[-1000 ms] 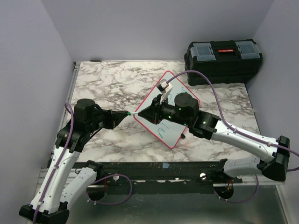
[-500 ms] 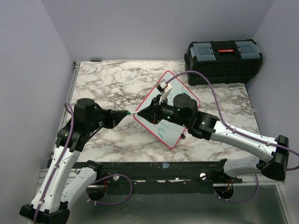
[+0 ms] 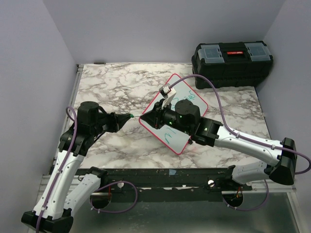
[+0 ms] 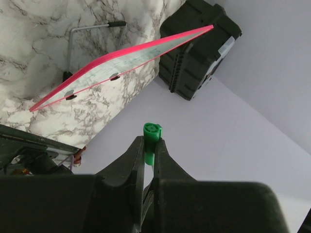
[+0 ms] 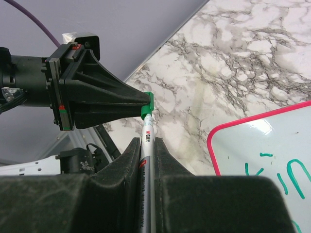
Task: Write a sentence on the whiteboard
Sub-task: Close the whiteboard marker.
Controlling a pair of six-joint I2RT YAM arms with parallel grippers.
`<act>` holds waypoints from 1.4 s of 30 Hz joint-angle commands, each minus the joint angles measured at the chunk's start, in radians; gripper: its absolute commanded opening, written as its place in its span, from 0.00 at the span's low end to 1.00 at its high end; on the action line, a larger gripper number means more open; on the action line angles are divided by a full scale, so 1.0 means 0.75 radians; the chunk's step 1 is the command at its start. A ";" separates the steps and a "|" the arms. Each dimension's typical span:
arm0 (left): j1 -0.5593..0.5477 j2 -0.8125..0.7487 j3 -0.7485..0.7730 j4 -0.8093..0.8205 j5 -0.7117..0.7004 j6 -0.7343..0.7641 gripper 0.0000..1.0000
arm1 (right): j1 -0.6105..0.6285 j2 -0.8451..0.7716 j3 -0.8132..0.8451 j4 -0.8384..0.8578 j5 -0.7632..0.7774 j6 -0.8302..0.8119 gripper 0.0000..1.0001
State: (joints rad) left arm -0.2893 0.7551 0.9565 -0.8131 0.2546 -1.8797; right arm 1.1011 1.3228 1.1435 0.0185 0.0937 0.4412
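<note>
White gloss panel | whiteboard [image 3: 187, 91] propped up mid-frame on marble desk [image 3: 112, 82], green sentence [image 5: 279, 177] showing | judging light, stiff, slippery: bracing at rim | left fingers [image 4: 132, 162] clenching green cap [image 4: 151, 136] | right fingers [image 5: 126, 162] gripping marker [image 5: 147, 141]

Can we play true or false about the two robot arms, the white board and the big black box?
1. The left gripper pinches a small green plastic cap. True.
2. The flat white whiteboard has a blue rim. False: its rim is red-pink.
3. There is green handwritten lettering on the whiteboard. True.
4. The black plastic toolbox sits on top of the whiteboard. False: it stands apart from it, at the far right corner.
5. The right gripper is empty. False: its fingers are closed on a grey-white marker pen.
</note>
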 commanded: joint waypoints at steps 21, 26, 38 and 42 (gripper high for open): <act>0.022 0.105 0.069 0.030 0.087 -0.129 0.00 | 0.079 0.110 0.011 0.043 -0.001 -0.011 0.01; 0.024 0.088 0.050 0.076 0.121 -0.118 0.00 | 0.078 0.123 0.005 0.065 0.042 -0.012 0.01; 0.024 0.054 0.078 0.158 0.271 -0.123 0.00 | 0.080 0.265 0.091 0.144 0.075 -0.130 0.01; 0.024 0.014 0.095 0.196 0.250 -0.103 0.00 | 0.080 0.321 0.147 0.159 0.079 -0.128 0.01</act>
State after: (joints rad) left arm -0.2420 0.8207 0.9787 -0.8013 0.2829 -1.9690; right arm 1.1332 1.4815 1.2106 0.1276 0.1913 0.3584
